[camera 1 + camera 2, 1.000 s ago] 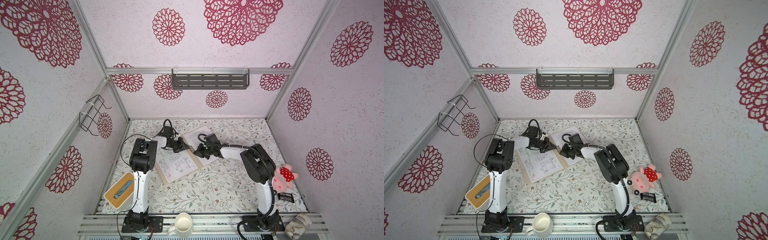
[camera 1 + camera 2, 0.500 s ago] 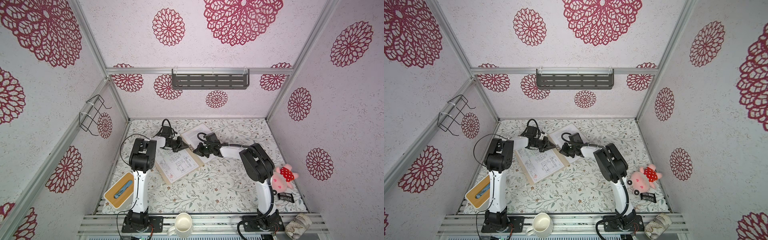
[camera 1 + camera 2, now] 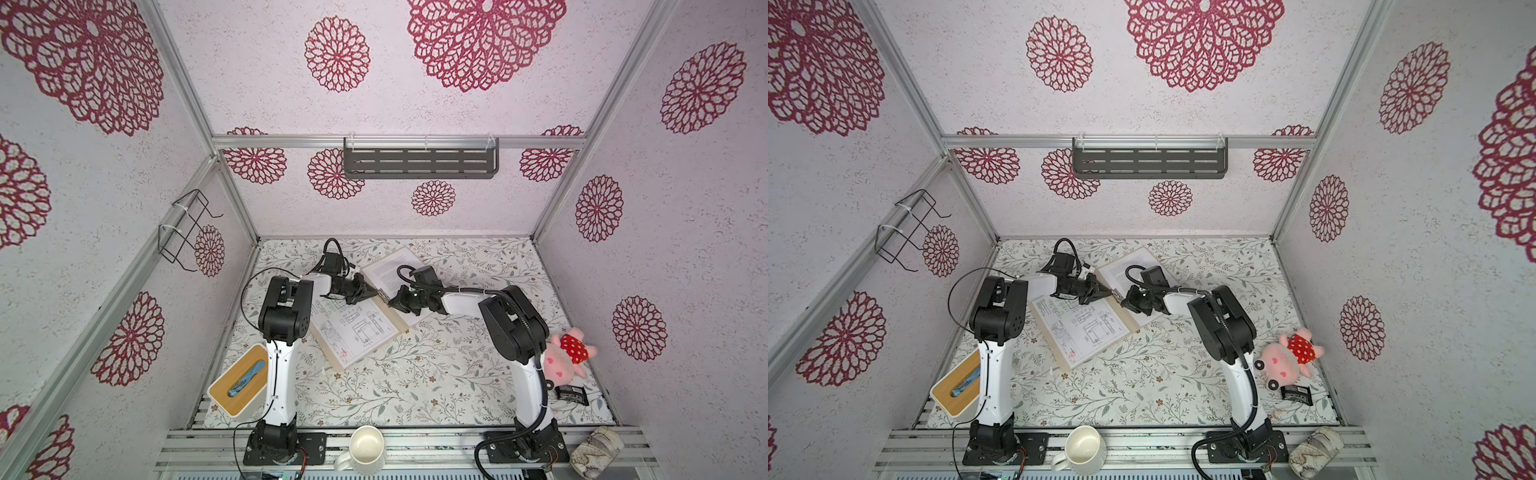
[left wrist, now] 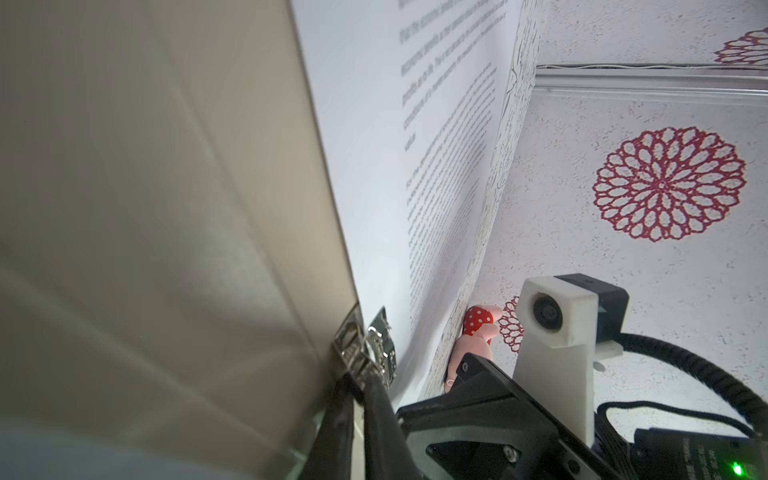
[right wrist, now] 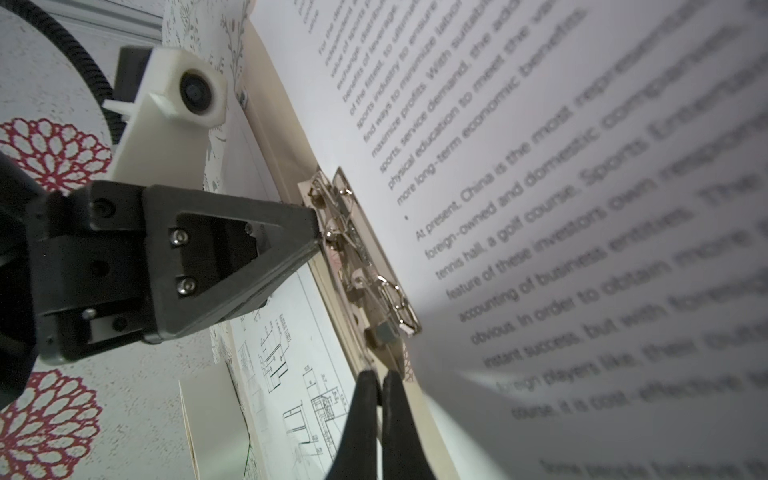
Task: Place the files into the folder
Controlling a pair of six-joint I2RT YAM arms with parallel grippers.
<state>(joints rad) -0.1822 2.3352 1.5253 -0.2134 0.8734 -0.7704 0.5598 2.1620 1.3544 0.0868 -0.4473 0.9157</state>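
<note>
The tan folder [image 3: 331, 360] lies open on the table, seen in both top views. On its left half rests the line-drawing sheet [image 3: 353, 332]; the printed-text sheet [image 3: 388, 270] lies on its right half, lifting near the spine in the right wrist view [image 5: 540, 166]. A metal clip [image 5: 361, 266] sits along the spine. My left gripper [image 3: 376, 294] meets one end of it, its narrow jaws pinched on the clip's wire [image 4: 370, 349]. My right gripper [image 3: 390, 302] is shut, its tips [image 5: 380, 380] against the clip's other end.
A bamboo-topped tissue box [image 3: 241, 380] stands front left by the left arm's base. A white mug [image 3: 365, 446] sits on the front rail. A pink plush [image 3: 567, 359] and a black packet [image 3: 573, 392] lie at the right. A grey shelf [image 3: 419, 162] hangs on the back wall.
Both grippers stay at the clip. The right arm has shifted only slightly.
</note>
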